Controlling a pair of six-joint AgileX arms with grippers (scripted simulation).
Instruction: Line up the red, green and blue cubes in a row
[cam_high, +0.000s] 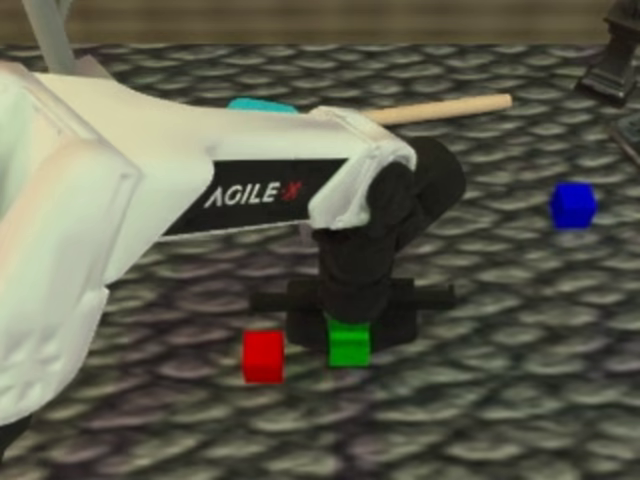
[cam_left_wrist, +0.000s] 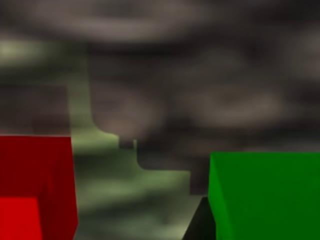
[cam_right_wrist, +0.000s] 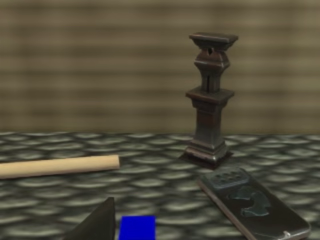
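From above, the left gripper (cam_high: 349, 322) stands over the small rigid green cube (cam_high: 350, 344), just right of the red cube (cam_high: 263, 357); whether it pinches I cannot tell. The left wrist shows flat, likely light, easily-clamped faces, no long axis. The right wrist shows the blue cube (cam_right_wrist: 137, 227), well apart.

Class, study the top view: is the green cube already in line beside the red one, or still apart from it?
In line: the green cube sits level with the red cube, a narrow gap between them, under the left gripper. The blue cube lies far right.
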